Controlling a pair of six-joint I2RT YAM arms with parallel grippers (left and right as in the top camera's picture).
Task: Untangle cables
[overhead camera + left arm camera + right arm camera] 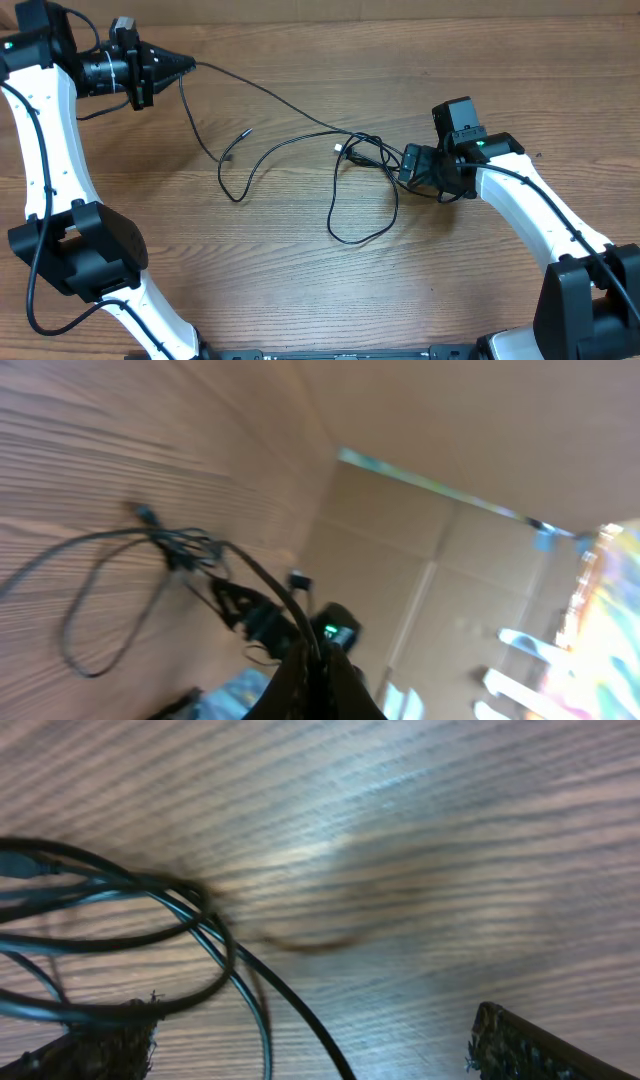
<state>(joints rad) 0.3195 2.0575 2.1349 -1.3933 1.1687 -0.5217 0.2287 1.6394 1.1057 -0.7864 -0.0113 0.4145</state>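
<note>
Several thin black cables (pixel 352 150) lie knotted together mid-table, with loops trailing toward the front (pixel 345 232) and to the left (pixel 237 190). One pale plug tip (pixel 246 131) points away from the knot. At the far left my left gripper (pixel 188 65) is shut on one cable, which stretches taut from its fingertips to the knot. The left wrist view shows that strand (pixel 255 575) running from the shut fingers (pixel 318 682) to the knot (pixel 183 550). My right gripper (pixel 403 163) stands open at the knot's right side. Cable strands (pixel 255 985) pass between its wide-apart fingers (pixel 110 1045).
Bare wooden tabletop (pixel 300 290) surrounds the cables. Both white arms rise from bases at the front corners, left (pixel 90 250) and right (pixel 590 290). Cardboard walls (pixel 480 440) stand beyond the table in the left wrist view.
</note>
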